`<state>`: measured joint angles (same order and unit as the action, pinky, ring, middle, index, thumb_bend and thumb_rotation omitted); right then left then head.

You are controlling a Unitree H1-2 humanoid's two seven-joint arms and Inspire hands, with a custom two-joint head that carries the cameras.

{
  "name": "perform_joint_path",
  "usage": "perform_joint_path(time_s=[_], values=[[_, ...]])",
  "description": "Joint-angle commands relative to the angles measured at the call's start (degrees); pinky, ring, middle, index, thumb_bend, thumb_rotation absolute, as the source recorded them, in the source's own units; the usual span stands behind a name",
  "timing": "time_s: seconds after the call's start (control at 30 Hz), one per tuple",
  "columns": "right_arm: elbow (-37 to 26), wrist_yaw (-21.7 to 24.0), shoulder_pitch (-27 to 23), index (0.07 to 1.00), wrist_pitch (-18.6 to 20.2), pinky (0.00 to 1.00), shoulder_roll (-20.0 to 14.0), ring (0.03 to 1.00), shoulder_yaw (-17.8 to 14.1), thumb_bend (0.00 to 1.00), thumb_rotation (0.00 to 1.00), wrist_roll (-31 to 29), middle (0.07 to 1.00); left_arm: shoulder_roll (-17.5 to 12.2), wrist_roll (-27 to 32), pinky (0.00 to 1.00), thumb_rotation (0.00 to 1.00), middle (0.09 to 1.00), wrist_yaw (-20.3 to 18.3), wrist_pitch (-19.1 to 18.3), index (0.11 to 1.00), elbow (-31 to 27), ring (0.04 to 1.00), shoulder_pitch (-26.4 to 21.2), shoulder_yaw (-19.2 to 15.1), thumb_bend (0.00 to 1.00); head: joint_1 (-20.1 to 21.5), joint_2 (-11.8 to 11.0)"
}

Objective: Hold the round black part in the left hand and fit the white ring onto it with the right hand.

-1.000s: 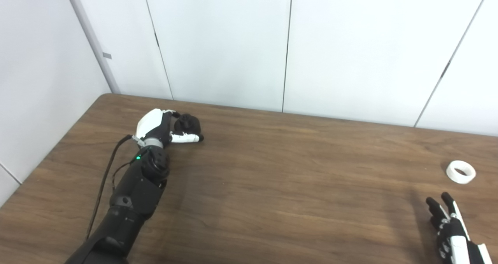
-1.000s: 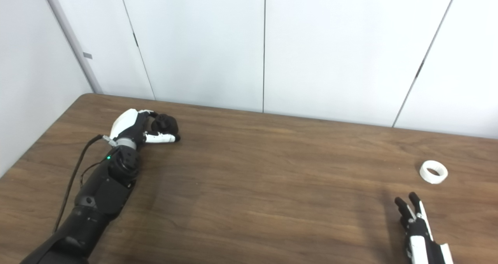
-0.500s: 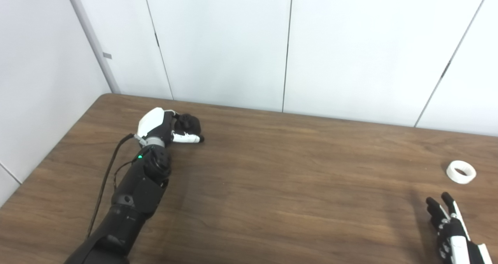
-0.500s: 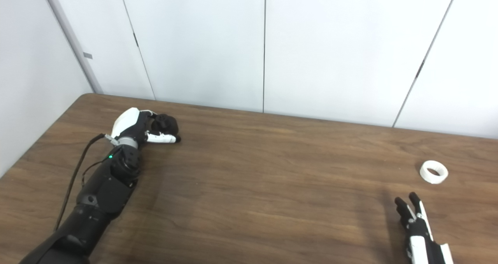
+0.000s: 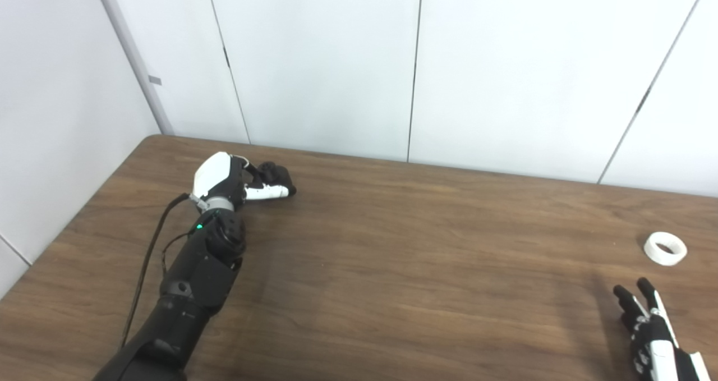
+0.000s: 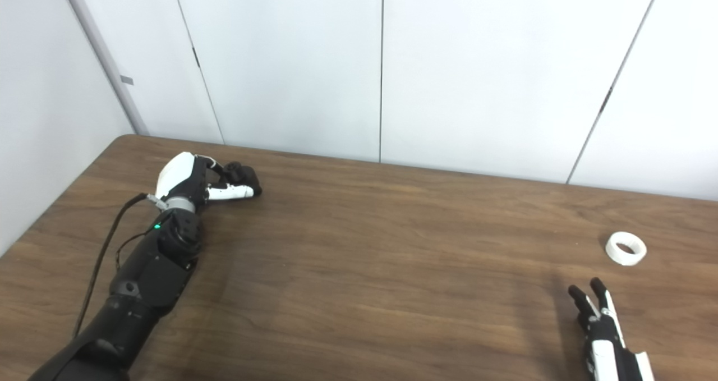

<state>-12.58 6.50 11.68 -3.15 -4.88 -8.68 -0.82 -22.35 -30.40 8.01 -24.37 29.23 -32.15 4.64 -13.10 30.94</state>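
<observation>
The round black part is at the far left of the brown table, near the back edge. My left hand is wrapped around it, dark fingers curled over its far side and the white thumb across its near side, so much of it is hidden. The white ring lies flat on the table at the far right. My right hand is at the bottom right corner, a little in front of the ring and apart from it, fingers straight and spread, holding nothing.
White wall panels stand right behind the table's back edge, and a wall runs along its left side. A black cable trails beside my left forearm. Bare wood lies between the two hands.
My left hand has closed tighter around the black part and shifted slightly back and up with it. The right hand and the white ring have stayed where they were.
</observation>
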Motion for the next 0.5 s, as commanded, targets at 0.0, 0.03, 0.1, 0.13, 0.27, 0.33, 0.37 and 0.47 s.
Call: perform_joint_path(time_s=[0.0, 0.03, 0.1, 0.13, 0.27, 0.33, 0.37, 0.47], values=[[0.08, -0.45, 4.67, 1.000, -0.41, 1.00, -1.05, 0.970, 0.10, 0.51, 1.00, 0.43, 0.919, -2.06, -1.32, 1.00, 0.05, 0.825, 1.45, 0.80, 0.483, -2.19, 0.944, -2.17, 0.33, 0.52, -0.04, 0.07], [0.06, -0.36, 4.66, 0.999, -0.37, 1.00, -1.08, 0.974, 0.13, 0.52, 1.00, 0.30, 0.921, -2.29, -1.67, 1.00, 0.05, 0.823, 1.58, 1.07, 0.483, -2.33, 0.946, -2.02, 0.71, 0.52, -0.04, 0.07], [0.03, -0.26, 4.62, 1.000, -0.25, 1.00, -1.08, 0.979, 0.14, 0.53, 1.00, 0.09, 0.925, -2.77, -2.31, 1.00, 0.05, 0.818, 1.97, 1.76, 0.483, -2.56, 0.946, -1.72, 1.51, 0.52, -0.04, 0.07], [0.06, -0.30, 4.59, 1.000, -0.16, 1.00, -1.02, 0.980, 0.15, 0.53, 1.00, 0.07, 0.926, -3.00, -2.66, 1.00, 0.05, 0.814, 2.28, 2.26, 0.483, -2.64, 0.940, -1.53, 1.90, 0.52, 0.00, 0.13], [0.09, -0.40, 4.59, 1.000, -0.22, 1.00, -0.87, 0.979, 0.27, 0.54, 1.00, 0.27, 0.927, -3.77, -3.72, 1.00, 0.05, 0.806, 2.55, 2.75, 0.483, -4.24, 0.929, -0.62, 3.12, 0.52, 0.26, 0.14], [0.01, -0.59, 4.61, 1.000, -0.05, 1.00, -0.77, 0.977, 0.28, 0.54, 1.00, 0.54, 0.927, -4.27, -4.32, 1.00, 0.05, 0.797, 2.32, 3.18, 0.484, -6.11, 0.925, 0.30, 3.67, 0.52, 0.52, 0.30], [-0.04, -0.72, 4.60, 1.000, -0.02, 1.00, -0.69, 0.974, 0.26, 0.54, 1.00, 0.66, 0.925, -4.64, -4.53, 1.00, 0.05, 0.792, 2.10, 3.74, 0.484, -7.18, 0.923, 0.89, 3.99, 0.52, 0.52, 0.30], [0.06, -0.98, 4.50, 0.999, -0.49, 1.00, -0.44, 0.966, 0.33, 0.53, 1.00, 0.99, 0.918, -5.66, -5.60, 1.00, 0.05, 0.786, 1.36, 4.80, 0.483, -10.96, 0.917, 2.92, 4.84, 0.52, 1.10, 0.52]])
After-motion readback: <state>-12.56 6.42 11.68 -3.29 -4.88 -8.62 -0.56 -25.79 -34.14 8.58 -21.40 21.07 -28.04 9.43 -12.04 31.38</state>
